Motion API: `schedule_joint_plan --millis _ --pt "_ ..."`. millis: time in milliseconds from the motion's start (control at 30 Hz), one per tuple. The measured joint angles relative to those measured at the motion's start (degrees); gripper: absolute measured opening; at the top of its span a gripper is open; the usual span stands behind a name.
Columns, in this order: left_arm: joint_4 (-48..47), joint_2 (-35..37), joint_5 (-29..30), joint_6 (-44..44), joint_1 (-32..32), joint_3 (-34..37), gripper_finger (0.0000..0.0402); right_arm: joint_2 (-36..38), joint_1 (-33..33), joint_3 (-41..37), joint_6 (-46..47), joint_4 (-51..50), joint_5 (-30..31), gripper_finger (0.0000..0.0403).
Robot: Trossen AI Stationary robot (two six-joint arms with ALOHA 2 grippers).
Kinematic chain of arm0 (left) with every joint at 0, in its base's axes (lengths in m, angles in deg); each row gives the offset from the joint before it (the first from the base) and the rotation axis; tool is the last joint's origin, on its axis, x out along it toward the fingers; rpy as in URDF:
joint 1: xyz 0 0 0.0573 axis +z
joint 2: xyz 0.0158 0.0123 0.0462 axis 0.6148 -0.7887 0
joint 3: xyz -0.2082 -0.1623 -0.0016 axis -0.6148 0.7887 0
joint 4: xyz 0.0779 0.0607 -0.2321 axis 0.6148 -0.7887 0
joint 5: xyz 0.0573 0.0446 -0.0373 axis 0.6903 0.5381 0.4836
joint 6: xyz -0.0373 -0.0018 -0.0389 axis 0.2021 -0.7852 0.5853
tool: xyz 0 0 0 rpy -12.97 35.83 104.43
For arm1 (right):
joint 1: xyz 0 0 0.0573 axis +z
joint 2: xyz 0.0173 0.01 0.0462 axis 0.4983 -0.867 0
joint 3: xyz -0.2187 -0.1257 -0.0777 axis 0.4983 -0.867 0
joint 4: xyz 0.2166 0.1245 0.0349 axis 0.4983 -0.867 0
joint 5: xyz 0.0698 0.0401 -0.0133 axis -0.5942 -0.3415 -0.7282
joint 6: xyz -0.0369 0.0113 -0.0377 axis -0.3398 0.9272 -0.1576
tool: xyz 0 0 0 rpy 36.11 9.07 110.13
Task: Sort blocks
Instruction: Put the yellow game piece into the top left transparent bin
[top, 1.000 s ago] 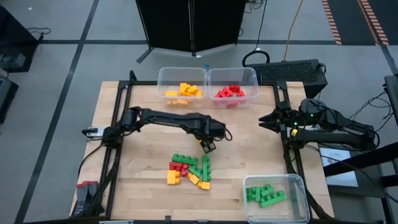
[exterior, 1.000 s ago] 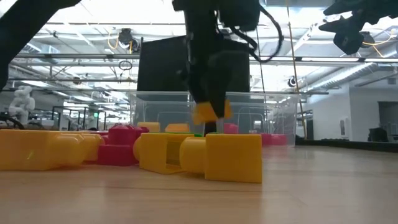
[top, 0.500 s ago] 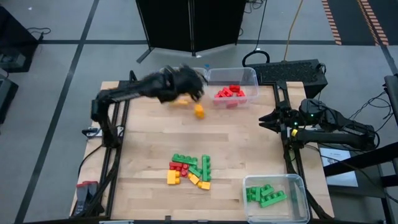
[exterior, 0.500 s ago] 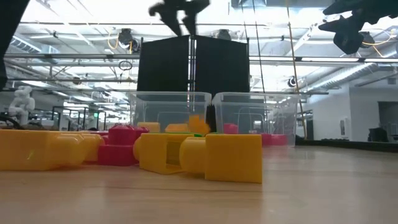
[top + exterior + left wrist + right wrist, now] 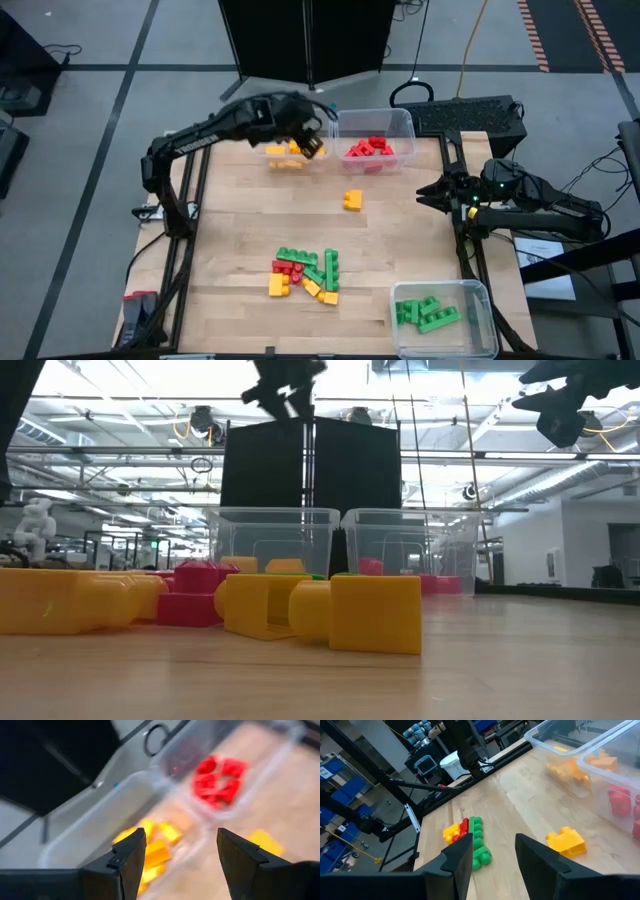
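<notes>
Hovering over the yellow bin [image 5: 292, 135], left end effector [image 5: 311, 147] spread, empty. Lying loose mid-bench [image 5: 240, 230]: yellow block [image 5: 352, 200], light, rigid, slick; judging flat sides best for pinching.

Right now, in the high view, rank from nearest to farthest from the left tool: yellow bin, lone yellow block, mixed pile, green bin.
1. Yellow bin, under the left tool.
2. Lone yellow block, mid-table.
3. Mixed pile, near the table's front.
4. Green bin, front right corner.
</notes>
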Motion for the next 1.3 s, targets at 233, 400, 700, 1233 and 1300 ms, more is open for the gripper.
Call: schedule_joint_plan --millis 233,400,700,1233,1300 --pt "5.73 -2.60 -2.06 -0.61 -9.90 -0.04 0.0210 0.00 -0.01 0.00 -1.23 0.00 0.07 0.0144" --pt "10.13 -9.59 -2.03 -5.40 -12.21 0.00 0.0210 0.00 -0.01 0.01 -1.76 0.00 -0.04 0.0144" --pt "20.02 -23.77 -7.46 -9.23 -12.02 -1.29 0.0262 0.00 -0.02 0.00 -1.55 -0.02 -0.49 0.0144" --pt "26.08 -31.98 -6.89 -10.62 -11.19 -1.40 0.0321 0.00 -0.01 0.01 -2.84 -0.02 -0.20 0.0144" --pt "27.10 -33.25 -8.49 -8.97 -10.46 -1.40 0.0321 0.00 -0.02 0.00 -2.84 -0.02 -0.20 0.0144"
